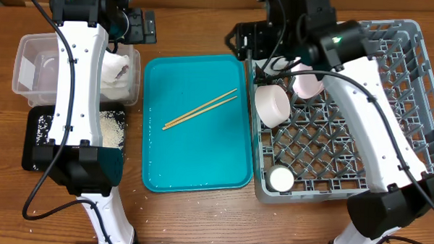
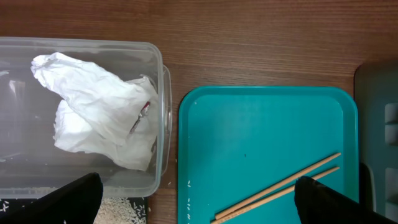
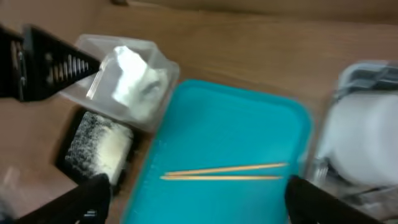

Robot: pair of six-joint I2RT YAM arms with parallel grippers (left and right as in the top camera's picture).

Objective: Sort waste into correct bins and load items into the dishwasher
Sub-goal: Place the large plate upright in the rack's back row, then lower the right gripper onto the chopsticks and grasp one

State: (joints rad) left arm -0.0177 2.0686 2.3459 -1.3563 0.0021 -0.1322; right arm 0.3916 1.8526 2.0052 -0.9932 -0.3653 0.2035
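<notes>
Two wooden chopsticks (image 1: 201,108) lie side by side on the teal serving tray (image 1: 194,165). A crumpled white napkin (image 2: 99,118) with a brownish stain rests in the clear tub (image 1: 31,65). Beige rice grains (image 1: 112,129) lie in the black tray (image 1: 35,141). In the grey dish rack (image 1: 414,85) are a white bowl (image 1: 272,104), a pale pink plate (image 1: 307,85) and a small white cup (image 1: 280,178). My left gripper (image 2: 199,205) hangs open and empty between tub and teal tray. My right gripper (image 3: 202,205) is open and empty near the teal tray's far right corner.
A few stray grains dot the teal tray's left edge (image 2: 188,184). The rack's lattice wall (image 1: 256,138) borders the teal tray on the right. Bare wood runs along the table's far side (image 2: 249,37). Both arms reach over the bins and the rack.
</notes>
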